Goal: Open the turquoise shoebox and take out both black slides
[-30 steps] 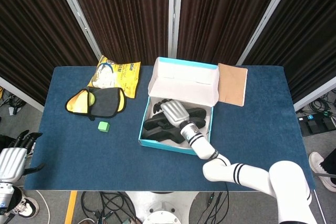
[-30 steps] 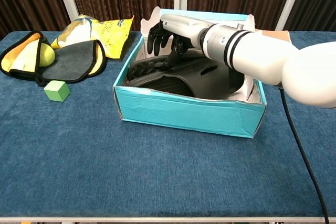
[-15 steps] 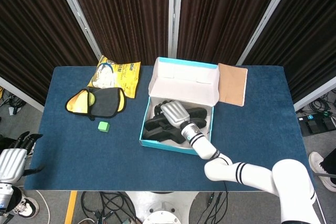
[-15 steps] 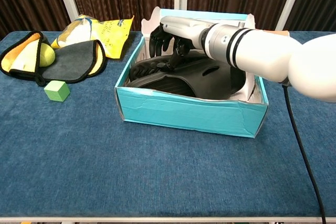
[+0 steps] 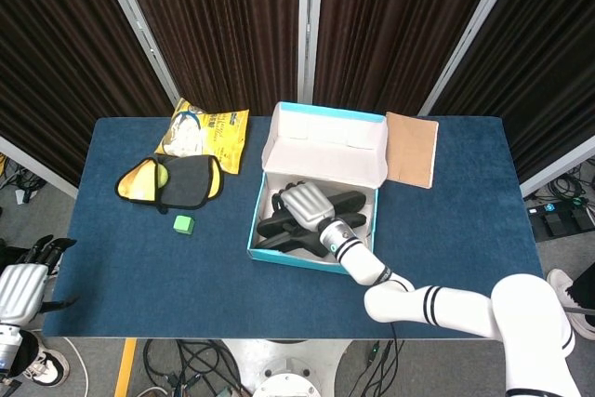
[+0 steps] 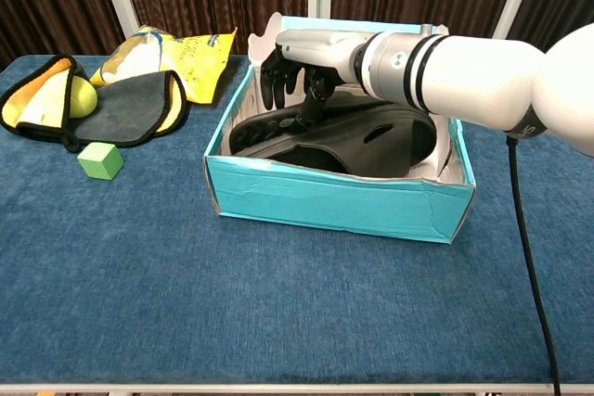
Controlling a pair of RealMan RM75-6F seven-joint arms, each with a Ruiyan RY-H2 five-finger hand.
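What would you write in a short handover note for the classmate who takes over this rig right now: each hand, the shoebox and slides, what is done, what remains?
Right hand: reaching into the turquoise shoebox, fingers curled down onto the black slides; a firm grip cannot be confirmed.
Left hand: off the table's near left corner, holding nothing, fingers apart.
Shoebox: open, lid folded back. Both slides lie inside it.
Done: box opened.
Left: grip and lift out each slide, set them on the blue table.
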